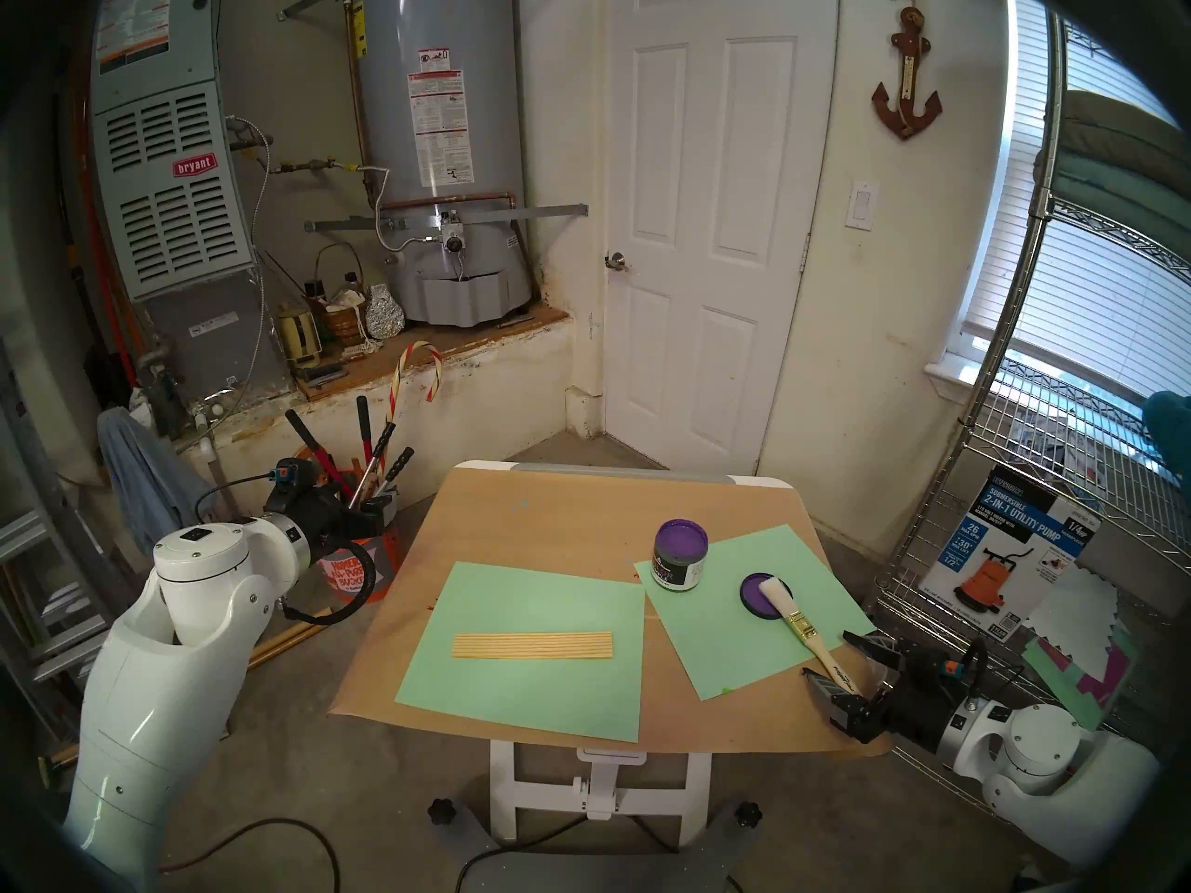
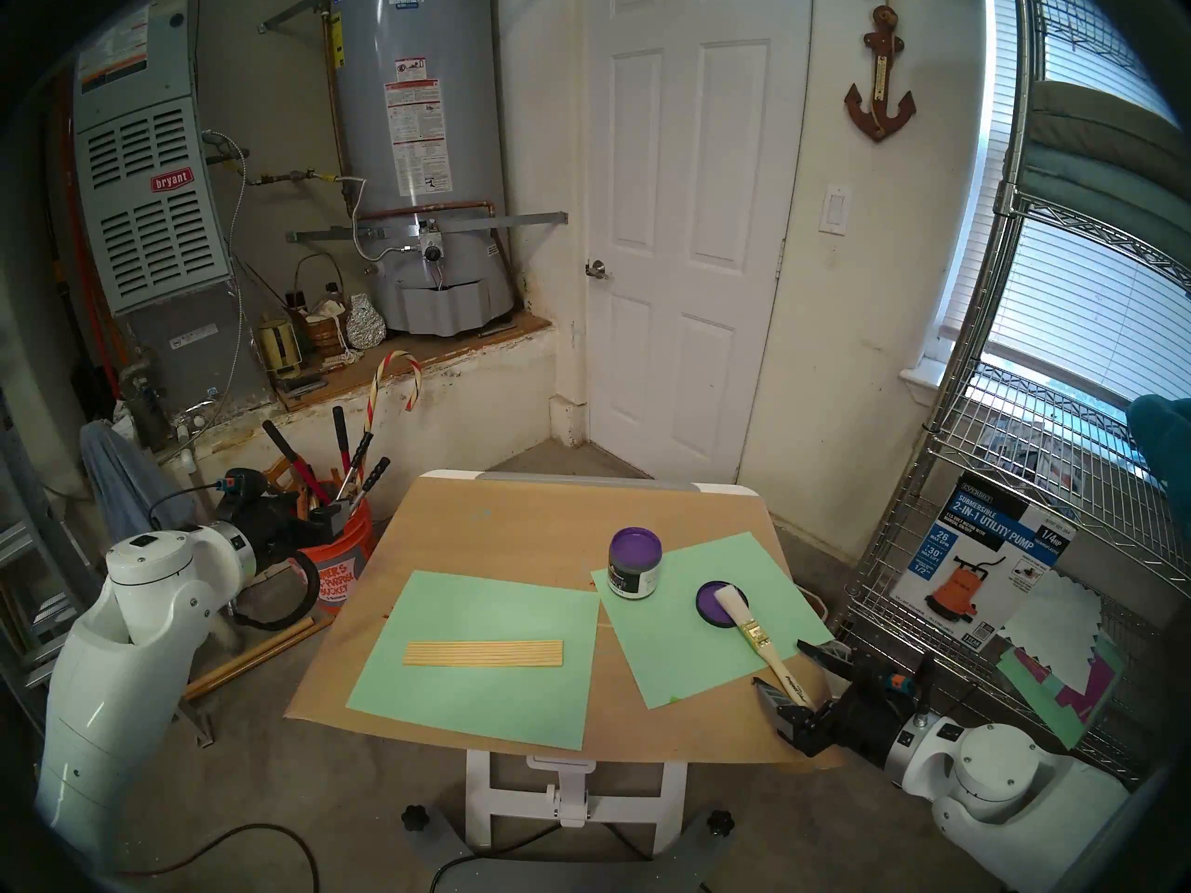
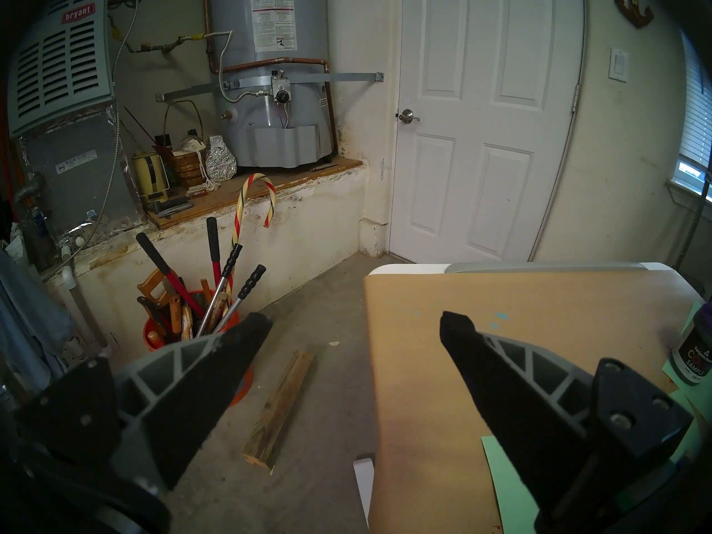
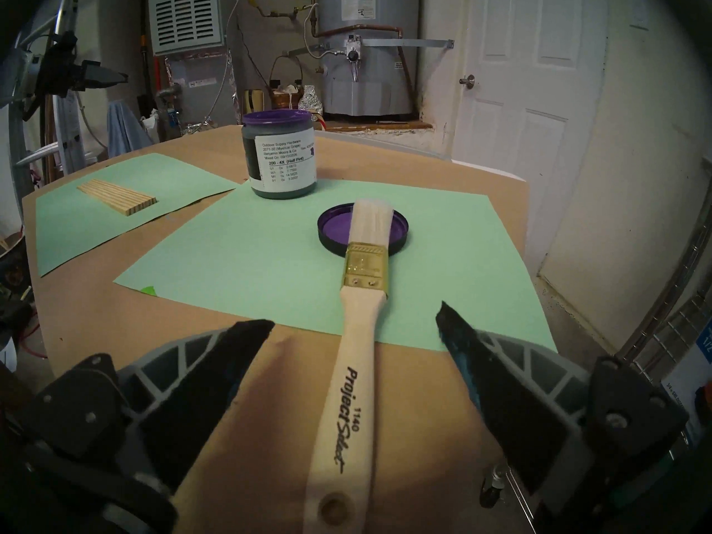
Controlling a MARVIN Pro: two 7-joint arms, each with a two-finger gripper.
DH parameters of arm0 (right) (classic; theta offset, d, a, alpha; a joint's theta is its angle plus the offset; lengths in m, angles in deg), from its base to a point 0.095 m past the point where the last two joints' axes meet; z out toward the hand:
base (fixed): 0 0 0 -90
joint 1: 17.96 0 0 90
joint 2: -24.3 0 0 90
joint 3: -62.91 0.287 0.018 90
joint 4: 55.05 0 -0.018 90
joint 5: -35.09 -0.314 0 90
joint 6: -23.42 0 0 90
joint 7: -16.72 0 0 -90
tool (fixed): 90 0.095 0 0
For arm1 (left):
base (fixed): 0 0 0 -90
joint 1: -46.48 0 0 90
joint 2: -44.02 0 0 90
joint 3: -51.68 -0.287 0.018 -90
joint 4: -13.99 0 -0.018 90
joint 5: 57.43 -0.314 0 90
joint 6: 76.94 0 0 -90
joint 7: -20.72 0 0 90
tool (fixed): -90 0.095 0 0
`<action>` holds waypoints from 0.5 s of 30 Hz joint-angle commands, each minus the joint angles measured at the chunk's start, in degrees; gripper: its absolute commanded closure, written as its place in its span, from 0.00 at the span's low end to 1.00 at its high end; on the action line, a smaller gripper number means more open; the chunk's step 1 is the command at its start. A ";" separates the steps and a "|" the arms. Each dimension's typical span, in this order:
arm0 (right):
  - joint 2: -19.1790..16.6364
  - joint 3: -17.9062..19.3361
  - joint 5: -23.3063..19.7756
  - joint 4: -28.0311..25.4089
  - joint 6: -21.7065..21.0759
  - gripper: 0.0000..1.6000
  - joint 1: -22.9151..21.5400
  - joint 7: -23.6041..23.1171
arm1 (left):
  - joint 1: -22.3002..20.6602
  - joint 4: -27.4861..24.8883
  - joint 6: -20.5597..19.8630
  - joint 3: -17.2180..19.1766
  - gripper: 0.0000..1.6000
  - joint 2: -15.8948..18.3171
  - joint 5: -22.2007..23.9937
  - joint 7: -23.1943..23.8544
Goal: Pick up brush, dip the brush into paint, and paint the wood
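The brush [image 4: 356, 329] lies on the bench [image 1: 548, 518], bristles resting on the purple lid [image 1: 760, 598]. The right gripper [image 4: 354, 323] straddles its handle, fingers spread wide, not touching. The left gripper [image 3: 352, 325] is also spread, empty.

head pair: above table [image 1: 580, 505] | wrists: low, forward
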 commanded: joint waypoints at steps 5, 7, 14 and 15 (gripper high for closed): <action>-0.11 -1.00 0.86 0.63 0.84 0.00 -3.53 0.13 | -0.23 -1.04 0.15 0.69 0.00 0.10 0.11 -0.10; -0.06 -1.10 0.92 0.67 0.80 0.00 -3.64 0.24 | -0.23 -1.04 0.14 0.69 0.00 0.10 0.11 -0.10; 0.13 -1.30 0.92 0.51 0.19 0.00 -3.96 0.97 | -0.23 -1.04 0.14 0.70 0.00 0.10 0.11 -0.10; 0.10 -1.35 0.95 0.50 0.10 0.00 -4.02 1.04 | -0.23 -1.04 0.14 0.70 0.00 0.10 0.11 -0.10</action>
